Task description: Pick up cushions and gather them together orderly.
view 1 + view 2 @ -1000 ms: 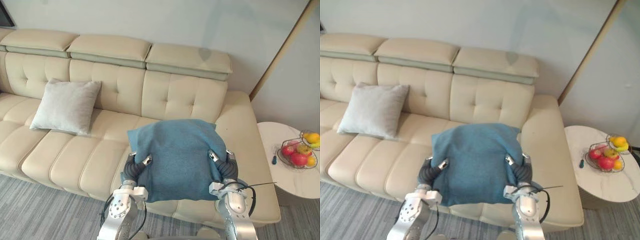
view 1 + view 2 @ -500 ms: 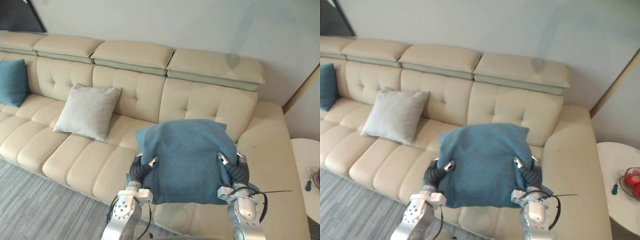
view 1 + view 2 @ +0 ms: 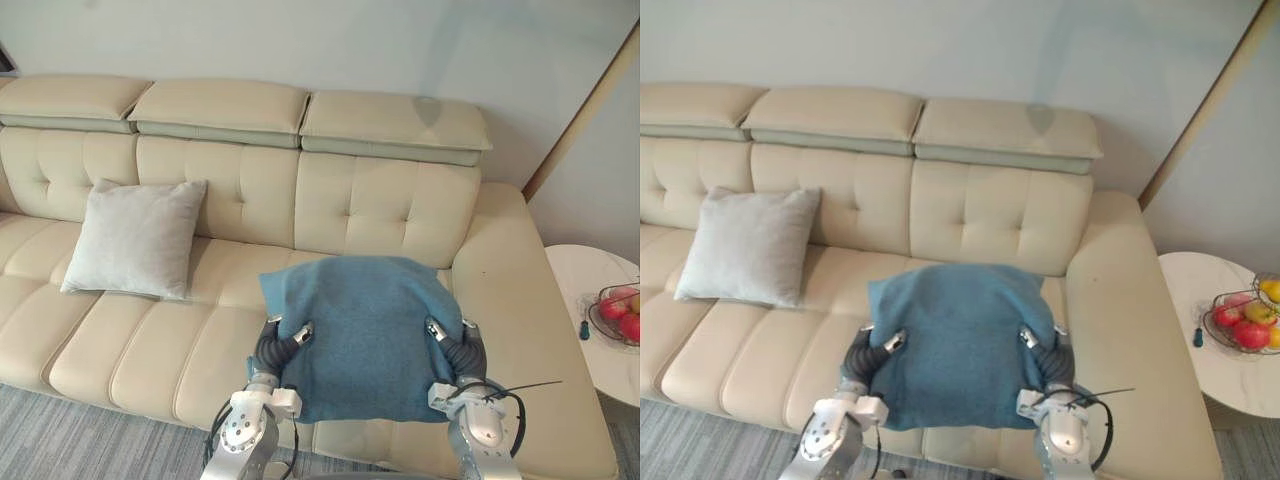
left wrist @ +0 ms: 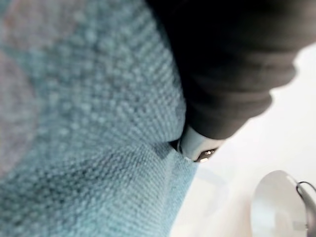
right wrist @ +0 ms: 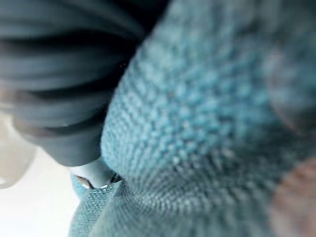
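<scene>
Nearest to me, the left hand [image 3: 283, 345] and the right hand [image 3: 452, 345] each gripped one side edge of the teal-blue square cushion of coarse woven cloth [image 3: 365, 335]. On each side a silver thumb lay over the front face of the cushion, and the fingers went behind it, so both hands were closed on the cloth in a pinch. In the left wrist view a silver tip [image 4: 197, 147] pressed into the weave and made a crease there.

The teal-blue cushion hung between the two hands, almost flat toward me, over the front part of the seat of the cream leather tufted sofa [image 3: 370, 205]. I could not tell if its far edge touched the seat. In front of the sofa was the grey striped carpet [image 3: 60, 440].

Farther away, on my left, a light grey square fabric cushion [image 3: 130, 240] leaned against the sofa back, well apart from the teal one. On my right, beside the sofa arm, stood a round white side table [image 3: 590, 355] carrying a wire basket of red and yellow fruit [image 3: 620, 317].
</scene>
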